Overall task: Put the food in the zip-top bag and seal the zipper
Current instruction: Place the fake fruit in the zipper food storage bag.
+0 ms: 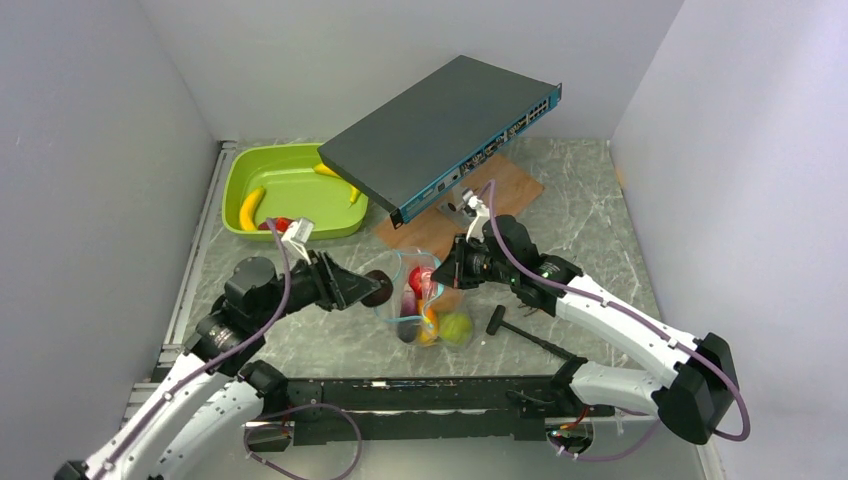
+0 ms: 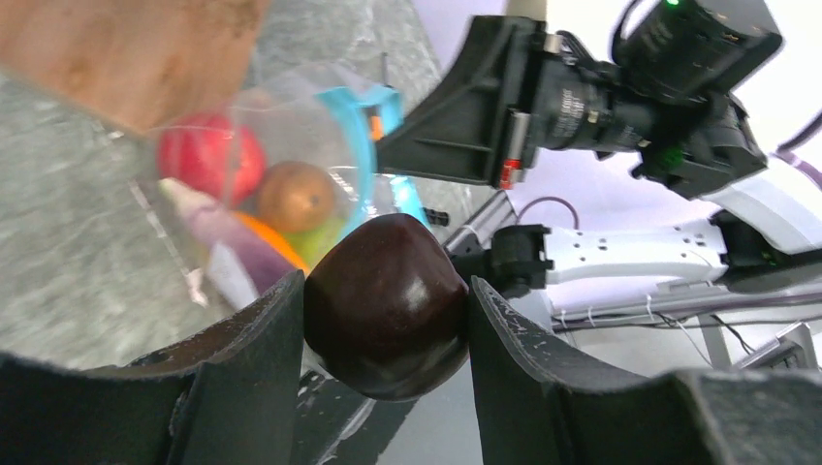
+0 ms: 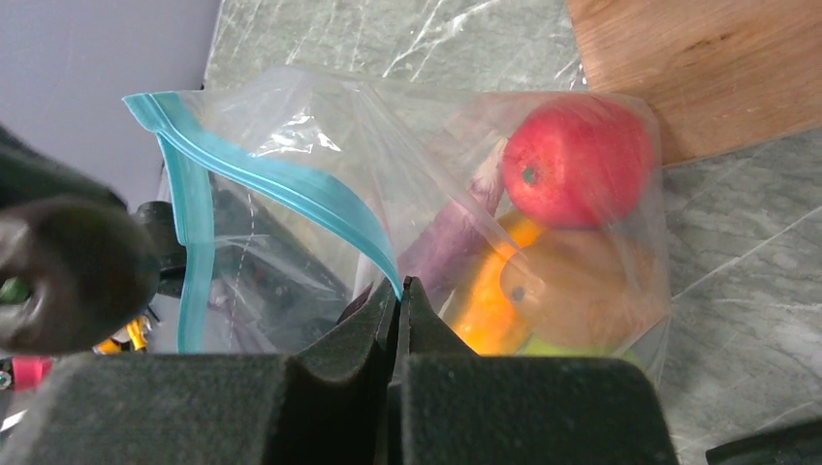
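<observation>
Clamping a dark-red piece [image 2: 386, 308] between its two fingers, the left gripper [image 1: 365, 288] is hovering at the centre-left of the top view. The piece is sitting just beside the mouth of the zip-top bag [image 1: 420, 300] (whether it is touching the plastic cannot be told). In the left wrist view the piece is filling the gap between the dark pads, low in the middle of the frame, with the bag blurred behind it to the upper left.

The right gripper [image 3: 397, 291] is coming in from the right of the bag, with its jaws pressed together on the zipper [image 3: 281, 184], and the teal strip is running down from the upper left of the right wrist frame into the fingertips. The mouth is gaping toward the left of that frame.

The bag is lying on the marbled table [image 1: 600, 220] in the middle of the top view, its far end overlapping a wooden board [image 1: 510, 190]. Showing through the clear plastic are a red apple [image 3: 577, 160], a purple eggplant [image 3: 456, 242], an orange [image 3: 485, 300] and a green apple [image 1: 457, 328].

A lime-green tray [image 1: 232, 190] is sitting at the upper left of the top view, holding a yellow banana [image 1: 250, 208]. A dark network switch [image 1: 440, 130] is resting tilted above the board.
</observation>
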`<state>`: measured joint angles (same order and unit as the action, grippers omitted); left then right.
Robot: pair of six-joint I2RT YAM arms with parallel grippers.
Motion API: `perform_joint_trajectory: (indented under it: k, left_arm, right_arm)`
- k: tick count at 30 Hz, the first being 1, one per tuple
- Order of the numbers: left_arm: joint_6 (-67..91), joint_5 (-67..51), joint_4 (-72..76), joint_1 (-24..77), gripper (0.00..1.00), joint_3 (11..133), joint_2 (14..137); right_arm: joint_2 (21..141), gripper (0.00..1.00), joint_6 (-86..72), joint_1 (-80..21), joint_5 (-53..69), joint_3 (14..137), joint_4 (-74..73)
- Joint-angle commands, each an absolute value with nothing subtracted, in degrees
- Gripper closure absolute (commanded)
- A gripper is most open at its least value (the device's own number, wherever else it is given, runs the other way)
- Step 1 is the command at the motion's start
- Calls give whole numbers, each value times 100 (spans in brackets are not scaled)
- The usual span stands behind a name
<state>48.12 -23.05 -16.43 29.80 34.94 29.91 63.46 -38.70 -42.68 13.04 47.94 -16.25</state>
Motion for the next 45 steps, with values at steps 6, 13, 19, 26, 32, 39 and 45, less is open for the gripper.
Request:
perform_joint_trajectory:
  k: [6,13,19,26,32,39,45]
  left_arm:
    - [4486,-32,-1879,5257,100,4947,4315]
    - [4534,759,-1923,5815,100,5102,4864]
    - [4492,772,-2113,5818,99,5263,5244]
    - [4367,477,-1754,5827,41,5274,5517]
    - [4246,553,-1845,5827,1,5258,5365]
    - [4159,1444,-3210,5827,0,5522,5065]
    - [4434,2415,-4244,5791,0,5304,4411]
  right_arm:
    - [5942,100,-3602,-4256,1168,5150,-1565]
    - [5632,100,-3548,-4263,1155,5037,-1685]
    - [5396,100,-3659,-4262,1142,4821,-1629]
    - [5331,100,-3609,-4263,1104,4821,-1714]
    - [5375,100,-3575,-4267,1105,4816,-1708]
    - [5467,100,-3556,-4262,1139,4813,-1645]
    - [5564,100,-3524,-4258,1131,4760,-1589]
